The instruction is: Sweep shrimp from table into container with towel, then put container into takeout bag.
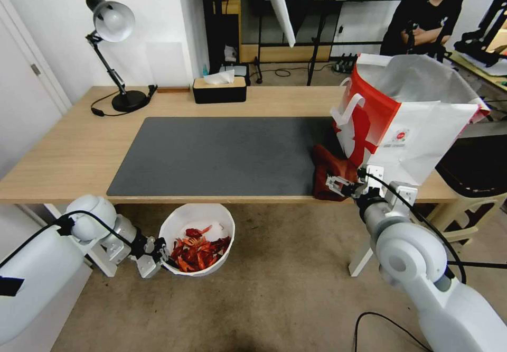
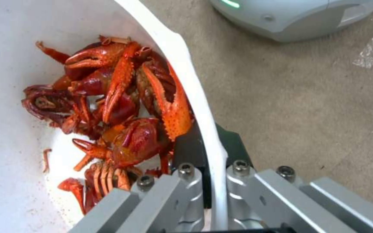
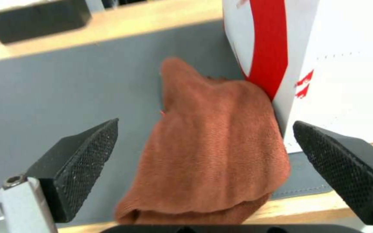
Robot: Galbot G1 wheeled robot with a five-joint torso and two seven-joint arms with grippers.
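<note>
We cannot see the bottom of the bag (image 1: 417, 130); the towel (image 1: 327, 175) and the right gripper (image 1: 338, 185) cover it. The bowl (image 2: 5, 38) runs off the wrist picture's edges.

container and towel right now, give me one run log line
left gripper: shut on container rim, below table edge | shrimp: in container | right gripper: open over towel beside takeout bag
</note>
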